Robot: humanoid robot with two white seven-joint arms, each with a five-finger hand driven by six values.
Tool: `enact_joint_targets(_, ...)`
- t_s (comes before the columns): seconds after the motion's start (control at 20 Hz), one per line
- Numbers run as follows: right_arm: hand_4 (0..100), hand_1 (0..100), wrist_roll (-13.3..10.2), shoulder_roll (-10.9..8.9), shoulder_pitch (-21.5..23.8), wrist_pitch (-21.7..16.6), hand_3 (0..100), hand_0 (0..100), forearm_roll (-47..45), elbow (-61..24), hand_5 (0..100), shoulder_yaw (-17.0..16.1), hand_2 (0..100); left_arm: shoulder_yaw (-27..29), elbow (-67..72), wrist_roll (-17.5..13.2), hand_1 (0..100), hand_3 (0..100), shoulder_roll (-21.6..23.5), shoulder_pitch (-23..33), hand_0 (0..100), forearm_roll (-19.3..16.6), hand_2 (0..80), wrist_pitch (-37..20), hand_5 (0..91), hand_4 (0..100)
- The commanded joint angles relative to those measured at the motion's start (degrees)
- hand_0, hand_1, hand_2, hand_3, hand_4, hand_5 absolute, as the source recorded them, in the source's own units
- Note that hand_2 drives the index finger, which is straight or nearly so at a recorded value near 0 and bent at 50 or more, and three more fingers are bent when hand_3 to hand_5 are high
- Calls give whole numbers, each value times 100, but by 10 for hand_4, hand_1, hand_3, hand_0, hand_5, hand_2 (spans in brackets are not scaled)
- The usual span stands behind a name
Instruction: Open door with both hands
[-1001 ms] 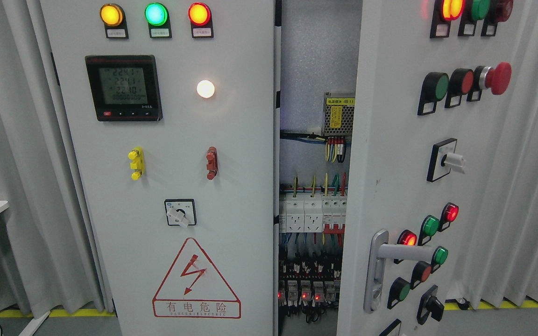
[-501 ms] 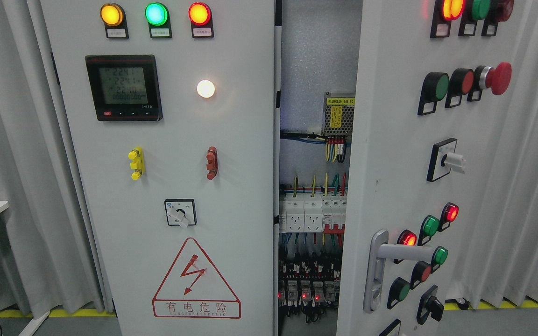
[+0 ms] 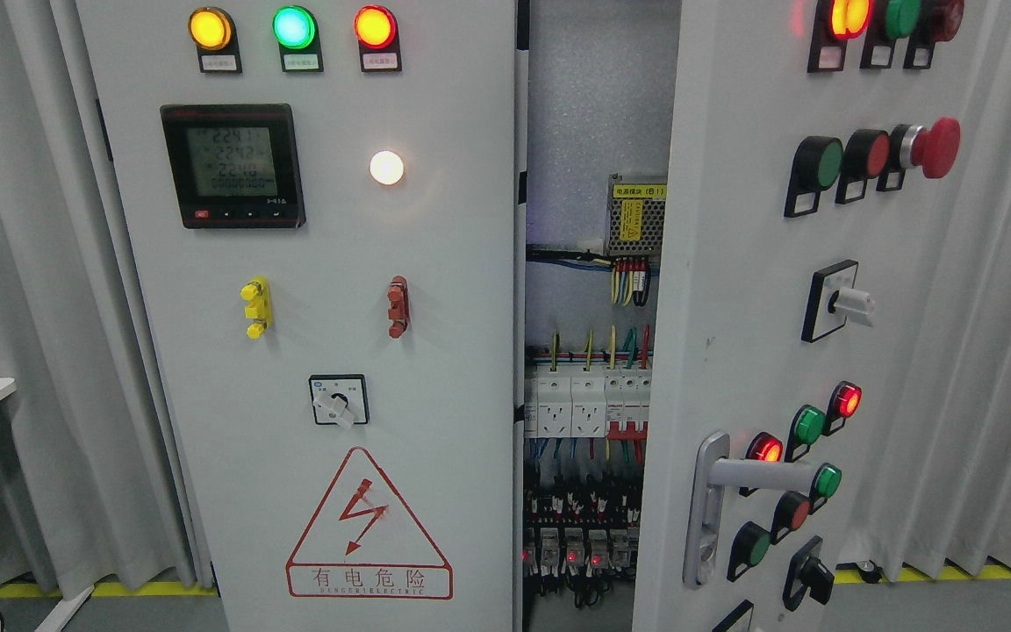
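Since neither hand is showing in the head view, the state of the fingers cannot be told. Nothing is touching the right door [image 3: 734, 263], which is standing partly ajar, its lever handle [image 3: 756, 476] lying horizontal among the lit pushbuttons [image 3: 808, 423]. Through the gap, breakers [image 3: 586, 402] and wiring [image 3: 630, 283] are showing. The left door [image 3: 435, 351] with the meter [image 3: 232, 165] and warning triangle [image 3: 369, 525] is sitting closed. Judging from this, widening the opening means gripping the handle or the door's free edge, keeping clear of the buttons and red emergency stop [image 3: 937, 147], and swinging along the hinge arc.
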Motion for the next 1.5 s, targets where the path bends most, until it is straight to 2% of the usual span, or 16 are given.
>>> enact_joint_targets(0.0, 0, 0, 2, -9, 52, -1, 0, 219, -123, 0, 0, 0, 0, -210, -4530, -785, 0, 28, 967, 758, 288, -16, 28, 52, 0, 33)
enact_joint_targets(0.15, 0, 0, 2, -9, 52, -1, 0, 219, -123, 0, 0, 0, 0, -228, -5252, -803, 0, 28, 1152, 856, 288, 10, 28, 60, 0, 34)
enact_joint_targets(0.3, 0, 0, 2, -9, 52, -1, 0, 219, -123, 0, 0, 0, 0, -245, -5814, -803, 0, 28, 1574, 812, 288, 272, 28, 78, 0, 34)
enact_joint_targets(0.4, 0, 0, 2, -9, 52, -10, 0, 219, -123, 0, 0, 0, 0, -237, -6245, -803, 0, 28, 1636, 751, 288, 693, 28, 383, 0, 34)
enact_joint_targets(0.45, 0, 0, 2, -9, 52, -1, 0, 219, -123, 0, 0, 0, 0, -228, -6421, -812, 0, 28, 1671, 681, 288, 922, 28, 699, 0, 34)
enact_joint_targets(0.55, 0, 0, 2, -9, 52, -1, 0, 219, -123, 0, 0, 0, 0, -167, -6738, -803, 0, 28, 1776, 366, 288, 1615, 28, 1472, 0, 34)
enact_joint_targets(0.75, 0, 0, 2, -9, 52, -1, 0, 219, -123, 0, 0, 0, 0, -70, -6923, -803, 0, 28, 2005, -662, 288, 2249, 28, 2133, 0, 34)
enact_joint_targets(1.0, 0, 0, 2, -9, 52, -1, 0, 219, -123, 0, 0, 0, 0, 150, -6932, -786, 0, 29, 1988, -2340, 288, 3541, 28, 3889, 0, 34)
enact_joint_targets(1.2, 0, 0, 2, -9, 52, -1, 0, 219, -123, 0, 0, 0, 0, 212, -6862, -786, 0, 29, 1935, -3431, 288, 3683, 28, 4498, 0, 33)
enact_joint_targets(1.35, 0, 0, 2, -9, 52, -1, 0, 219, -123, 0, 0, 0, 0, 221, -6512, -777, 0, 29, 1935, -4222, 288, 4157, 28, 5007, 0, 34)
enact_joint_targets(1.45, 0, 0, 2, -9, 52, -1, 0, 219, -123, 0, 0, 0, 0, 203, -6257, -777, 0, 28, 1926, -4758, 289, 4237, 28, 5140, 0, 34)
